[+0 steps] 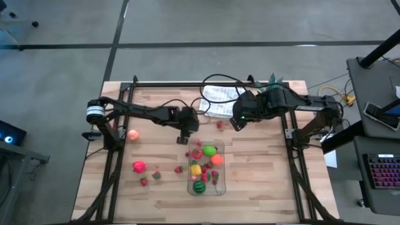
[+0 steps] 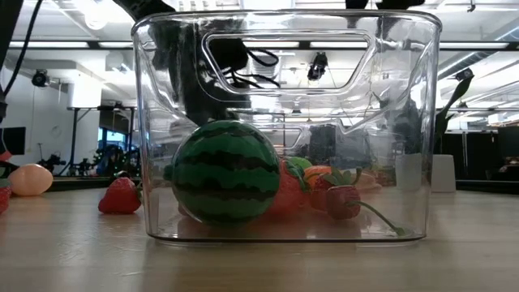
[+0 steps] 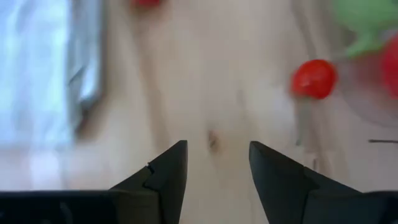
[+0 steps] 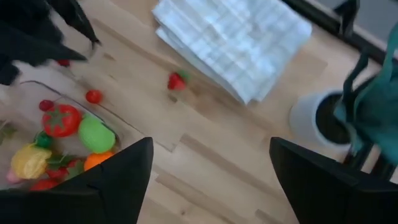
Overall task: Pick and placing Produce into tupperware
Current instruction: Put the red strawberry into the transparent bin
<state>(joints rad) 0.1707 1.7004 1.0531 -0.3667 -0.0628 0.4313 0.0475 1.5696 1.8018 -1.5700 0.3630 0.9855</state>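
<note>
- The wooden surface (image 1: 262, 187) carried everything, with the tupperware (image 1: 220, 185) near its middle as the landmark.
- The tupperware held a striped melon (image 2: 226, 172), a lime-green fruit (image 1: 209, 150), orange, yellow and red produce.
- A folded white cloth (image 4: 233, 37) lay beyond the tupperware.
- The right end effector (image 4: 208, 180) hovered beyond the tupperware's far right corner, fingers wide, empty.
- The left end effector (image 3: 217, 171) hung just beyond the tupperware's far left corner, fingers narrowly parted, empty.
- A pink fruit (image 1: 138, 166) lay left of the tupperware.
- A small strawberry (image 4: 177, 81) lay between tupperware and cloth.
</note>
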